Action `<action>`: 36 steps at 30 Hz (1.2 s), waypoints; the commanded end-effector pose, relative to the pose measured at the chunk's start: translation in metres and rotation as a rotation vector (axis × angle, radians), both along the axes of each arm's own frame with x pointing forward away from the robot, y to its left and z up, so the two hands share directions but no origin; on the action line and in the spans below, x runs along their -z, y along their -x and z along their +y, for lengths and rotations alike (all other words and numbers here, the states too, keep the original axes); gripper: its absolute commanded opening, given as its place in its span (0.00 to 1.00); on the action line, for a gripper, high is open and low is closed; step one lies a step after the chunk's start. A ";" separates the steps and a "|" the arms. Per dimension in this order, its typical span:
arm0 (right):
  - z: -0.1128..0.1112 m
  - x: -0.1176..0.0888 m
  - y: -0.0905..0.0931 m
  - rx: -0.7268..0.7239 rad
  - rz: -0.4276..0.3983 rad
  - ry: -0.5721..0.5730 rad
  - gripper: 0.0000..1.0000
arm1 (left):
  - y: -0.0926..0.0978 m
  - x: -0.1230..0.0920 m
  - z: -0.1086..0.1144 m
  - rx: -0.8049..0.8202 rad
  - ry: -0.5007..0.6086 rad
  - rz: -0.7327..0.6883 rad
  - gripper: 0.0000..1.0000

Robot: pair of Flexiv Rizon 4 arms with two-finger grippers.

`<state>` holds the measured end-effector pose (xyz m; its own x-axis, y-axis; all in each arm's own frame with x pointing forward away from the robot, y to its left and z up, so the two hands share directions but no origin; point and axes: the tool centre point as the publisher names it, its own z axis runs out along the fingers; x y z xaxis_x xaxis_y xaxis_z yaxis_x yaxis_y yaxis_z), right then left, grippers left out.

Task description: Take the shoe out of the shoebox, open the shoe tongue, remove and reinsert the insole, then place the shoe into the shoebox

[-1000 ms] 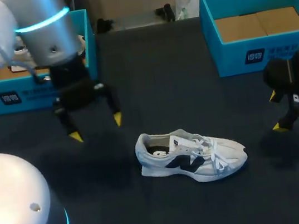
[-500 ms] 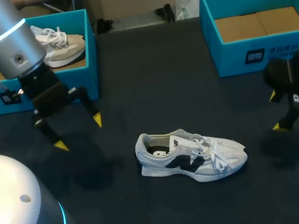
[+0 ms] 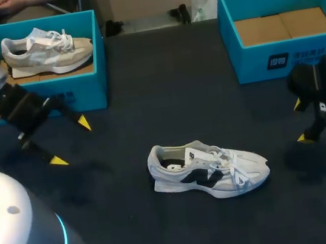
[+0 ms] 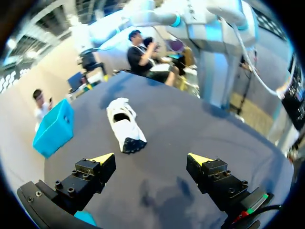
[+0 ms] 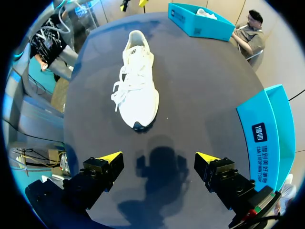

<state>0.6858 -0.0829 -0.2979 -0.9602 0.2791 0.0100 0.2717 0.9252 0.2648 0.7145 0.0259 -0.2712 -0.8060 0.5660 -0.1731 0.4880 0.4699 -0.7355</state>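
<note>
While the white shoe point(image 3: 211, 176) sits flat on the dark table point(image 3: 163, 79), out of any box, both hands are empty. The left gripper point(image 3: 71, 142) hangs above the table near the left shoebox point(image 3: 98, 52). Its two yellow tips are wide apart with nothing between them. The right gripper point(image 3: 300, 120) hangs by the right shoebox point(image 3: 252, 62), and its tips are also apart and hold nothing. The shoe lies between the two hands, well apart from both. Its toe points toward the right hand and its heel point(image 3: 156, 166) toward the left hand. A second shoe point(image 3: 47, 44) lies in the left shoebox, and the right shoebox has only brown card point(image 3: 283, 25) in it. I think the shoe is light and soft on top, so it may squash or slide if pushed. A good place to hold it is the heel, with one finger inside the hole and one outside at the back. The tongue point(image 3: 199, 152) by the loose laces point(image 3: 234, 163) looks thin and floppy. The other hand should pinch its top edge gently and lift.
</note>
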 end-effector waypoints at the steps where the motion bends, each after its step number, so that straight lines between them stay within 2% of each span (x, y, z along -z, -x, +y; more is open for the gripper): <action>1: 0.001 0.000 0.001 0.001 -0.001 0.002 1.00 | 0.004 0.021 0.002 -0.160 0.129 0.056 1.00; 5: 0.001 0.000 0.001 0.001 -0.001 0.002 1.00 | 0.005 0.040 0.002 -0.265 0.217 0.151 1.00; 6: 0.001 0.000 0.001 0.001 -0.001 0.002 1.00 | 0.007 0.044 0.003 -0.309 0.217 0.141 1.00; 16: 0.001 0.000 0.001 0.001 -0.001 0.002 1.00 | 0.009 0.045 0.004 -0.305 0.207 0.123 1.00; 18: 0.001 0.000 0.001 0.001 -0.001 0.002 1.00 | 0.009 0.053 -0.001 -0.371 0.217 0.163 1.00; 23: 0.001 0.000 0.001 0.001 -0.001 0.002 1.00 | 0.016 0.074 -0.003 -0.436 0.333 0.286 1.00; 28: 0.001 0.000 0.001 0.001 -0.001 0.002 1.00 | 0.023 0.093 -0.014 -0.472 0.409 0.318 1.00; 31: 0.001 0.000 0.001 0.001 -0.001 0.002 1.00 | 0.027 0.092 -0.028 -0.527 0.403 0.264 1.00; 36: 0.001 0.000 0.001 0.001 -0.001 0.002 1.00 | 0.027 0.092 -0.028 -0.527 0.403 0.264 1.00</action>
